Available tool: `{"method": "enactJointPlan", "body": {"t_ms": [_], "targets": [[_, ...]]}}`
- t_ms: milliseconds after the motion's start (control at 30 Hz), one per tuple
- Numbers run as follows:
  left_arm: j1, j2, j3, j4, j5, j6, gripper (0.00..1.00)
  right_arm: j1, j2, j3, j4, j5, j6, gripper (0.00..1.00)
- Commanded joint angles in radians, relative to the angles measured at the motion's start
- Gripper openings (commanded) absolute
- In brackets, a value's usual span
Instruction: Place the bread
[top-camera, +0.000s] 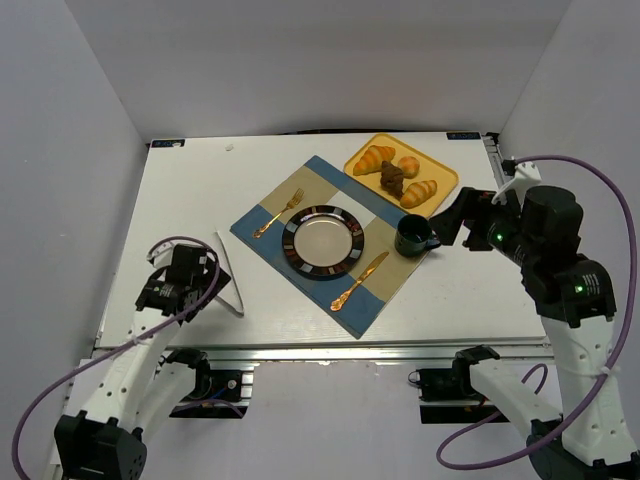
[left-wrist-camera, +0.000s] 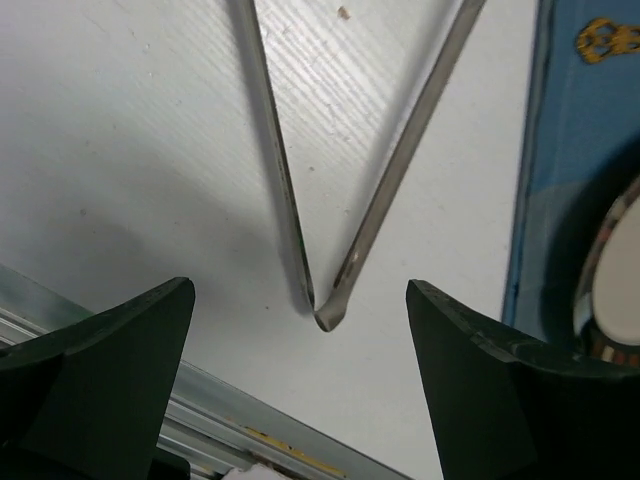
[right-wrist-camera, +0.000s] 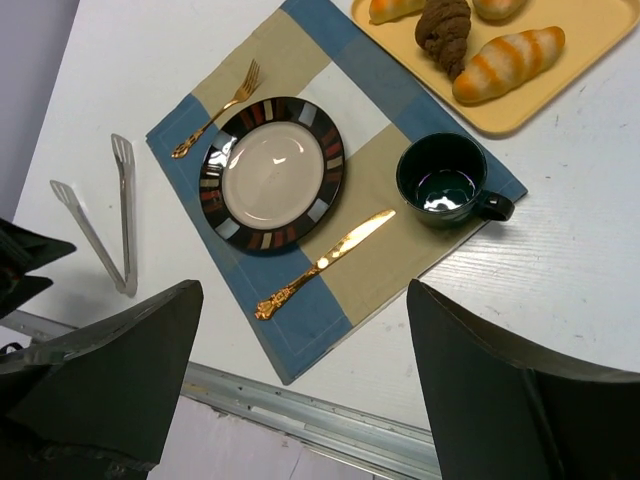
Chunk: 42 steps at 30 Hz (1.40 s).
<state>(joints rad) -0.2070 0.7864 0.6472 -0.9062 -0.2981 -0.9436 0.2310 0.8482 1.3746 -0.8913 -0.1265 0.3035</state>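
Jaws left and right gape empty; the tongs (left-wrist-camera: 404, 150) run off the left wrist view, tips unseen

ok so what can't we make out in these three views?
Left wrist: tongs tips, off the top edge; plate mostly past the right edge.
Right wrist: yellow tray and its leftmost croissant, cropped by the top edge.
Top external: whether the right gripper touches the mug; dark on dark, height unreadable.

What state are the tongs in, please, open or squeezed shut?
Open: the tongs have their arms spread in a V from the joined end.
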Motion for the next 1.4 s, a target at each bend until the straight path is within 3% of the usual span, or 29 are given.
{"method": "enactJointPlan", "body": {"t_ms": [0, 367, 767, 1367], "targets": [[-0.003, 0.055, -0.044, 0.088, 0.024, 0.009, 0.98, 0.001, -0.014, -0.013, 0.015, -0.025, -0.001, 0.89], [-0.005, 0.347, 0.078, 0.185, -0.018, 0.181, 0.98, 0.001, 0.055, -0.009, 0.049, -0.064, -0.018, 0.89], [-0.005, 0.384, 0.034, 0.26, 0.028, 0.195, 0.98, 0.001, 0.075, -0.045, 0.101, -0.085, -0.004, 0.89], [-0.005, 0.591, 0.028, 0.343, 0.001, 0.198, 0.98, -0.001, 0.1, -0.048, 0.115, -0.081, 0.0, 0.89]]}}
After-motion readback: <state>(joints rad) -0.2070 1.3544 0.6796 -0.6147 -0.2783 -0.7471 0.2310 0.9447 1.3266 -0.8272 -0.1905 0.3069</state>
